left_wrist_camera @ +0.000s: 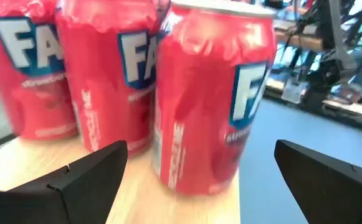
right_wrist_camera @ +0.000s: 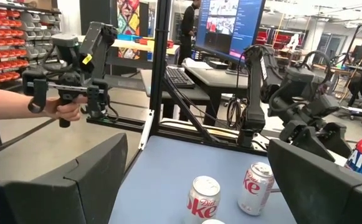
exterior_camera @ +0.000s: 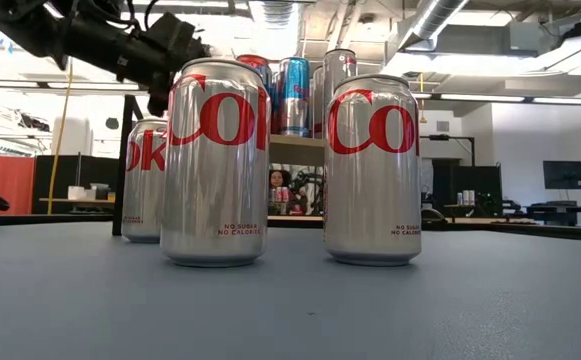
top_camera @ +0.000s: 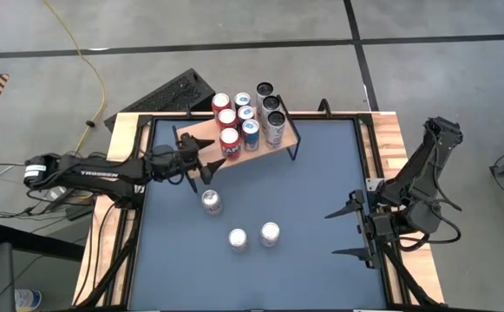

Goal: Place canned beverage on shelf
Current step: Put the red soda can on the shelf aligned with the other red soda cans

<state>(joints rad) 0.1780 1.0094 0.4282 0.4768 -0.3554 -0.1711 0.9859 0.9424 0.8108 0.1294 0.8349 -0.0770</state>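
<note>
The shelf (top_camera: 201, 139) stands at the far edge of the blue table (top_camera: 321, 173), left of centre, its light wooden board on thin black legs. Nine cans stand on it in three rows: three red cans (top_camera: 227, 119) nearest the left arm, three blue-and-white cans (top_camera: 248, 115) in the middle, three dark-topped silver cans (top_camera: 271, 102) on the far side.

The left gripper (top_camera: 206, 163) is at the shelf's near-left corner — fingers spread wide, holding nothing. In the left wrist view its two dark fingers (left_wrist_camera: 84, 177) flank the nearest red can (left_wrist_camera: 212, 93), which stands upright on the wooden board with clear space on both sides (neither finger touches it). Two more red cans stand just beside it, behind.

Three silver Diet Coke cans wait upright on the table, apart from the shelf: one (top_camera: 211, 202) just below the left gripper, and two side by side nearer the front — the left one (top_camera: 238, 239) and the right one (top_camera: 270, 234). In the low view these two fill the foreground, with the shelf behind them.

The right gripper (top_camera: 353, 230) hangs over the table's right side, well away from the cans, its fingers wide apart and empty. Its wrist view shows a person's hand (right_wrist_camera: 65, 107) gripping a handheld device beyond the table.
</note>
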